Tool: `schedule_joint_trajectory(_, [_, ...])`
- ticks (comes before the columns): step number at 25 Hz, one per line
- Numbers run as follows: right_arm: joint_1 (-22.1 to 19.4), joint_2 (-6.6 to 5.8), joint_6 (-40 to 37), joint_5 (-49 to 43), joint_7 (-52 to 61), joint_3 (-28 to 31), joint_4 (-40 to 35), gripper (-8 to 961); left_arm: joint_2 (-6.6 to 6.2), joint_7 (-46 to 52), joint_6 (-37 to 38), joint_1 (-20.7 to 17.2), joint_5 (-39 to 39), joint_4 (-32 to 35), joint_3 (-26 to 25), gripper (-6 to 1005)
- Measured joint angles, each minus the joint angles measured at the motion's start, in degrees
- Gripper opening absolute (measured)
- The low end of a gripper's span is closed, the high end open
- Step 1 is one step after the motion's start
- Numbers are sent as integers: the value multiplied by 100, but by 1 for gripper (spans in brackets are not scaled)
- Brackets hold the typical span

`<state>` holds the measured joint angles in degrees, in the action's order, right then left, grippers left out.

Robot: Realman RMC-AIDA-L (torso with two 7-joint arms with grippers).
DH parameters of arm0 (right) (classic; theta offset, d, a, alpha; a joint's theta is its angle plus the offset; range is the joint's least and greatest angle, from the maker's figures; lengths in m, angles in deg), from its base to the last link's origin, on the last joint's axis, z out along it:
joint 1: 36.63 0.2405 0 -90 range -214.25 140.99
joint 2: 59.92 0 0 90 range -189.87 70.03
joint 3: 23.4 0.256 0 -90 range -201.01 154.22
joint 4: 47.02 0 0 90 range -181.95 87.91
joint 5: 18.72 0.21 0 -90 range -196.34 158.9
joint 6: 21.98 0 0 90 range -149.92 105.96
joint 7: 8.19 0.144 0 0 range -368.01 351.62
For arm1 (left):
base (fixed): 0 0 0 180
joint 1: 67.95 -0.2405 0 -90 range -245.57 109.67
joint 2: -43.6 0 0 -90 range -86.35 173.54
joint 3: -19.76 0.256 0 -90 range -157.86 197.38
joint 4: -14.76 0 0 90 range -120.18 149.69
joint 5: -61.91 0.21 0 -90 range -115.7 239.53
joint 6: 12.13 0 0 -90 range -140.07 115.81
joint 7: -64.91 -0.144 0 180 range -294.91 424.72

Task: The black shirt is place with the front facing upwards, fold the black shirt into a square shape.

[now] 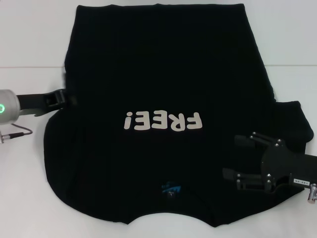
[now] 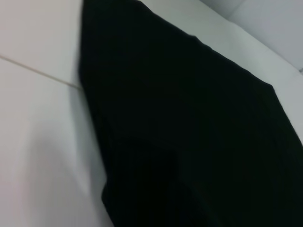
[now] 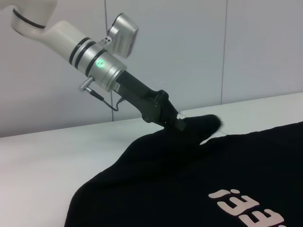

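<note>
- The left gripper [image 1: 63, 96] reaches in level from nine o'clock, its silver wrist with a green light leading into a black housing. Its jaws are closed on the black shirt [image 1: 163, 74] at that side's edge; in the right wrist view a bunch of cloth [image 3: 201, 125] is lifted off the desk [image 1: 29, 173] by the left gripper [image 3: 177, 124].
- The right gripper [image 1: 240, 158] lies low over the shirt at four o'clock, its body angled toward the centre, with its jaws open, one finger [image 1: 247, 140] apart from the other [image 1: 237, 176].
- The black shirt is soft, matte cloth, spread front-up over the white desk, with cream block letters [image 1: 163, 120] reading upside down in the head view and a small blue neck label [image 1: 171, 187] near six o'clock.
- The sleeve [image 1: 297, 119] at three o'clock lies rumpled.
</note>
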<state>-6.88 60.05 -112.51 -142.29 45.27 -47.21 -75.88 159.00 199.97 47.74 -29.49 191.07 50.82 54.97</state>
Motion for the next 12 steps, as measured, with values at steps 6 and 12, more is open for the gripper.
schedule_joint_trajectory(6, [2,0,0,0,5,-18,4,941,9,390,85,65,-63,-62,43,23])
schedule_joint_trajectory(12, [-12,0,11,0,6,-16,4,941,9,163,660,90,-738,-444,14,112])
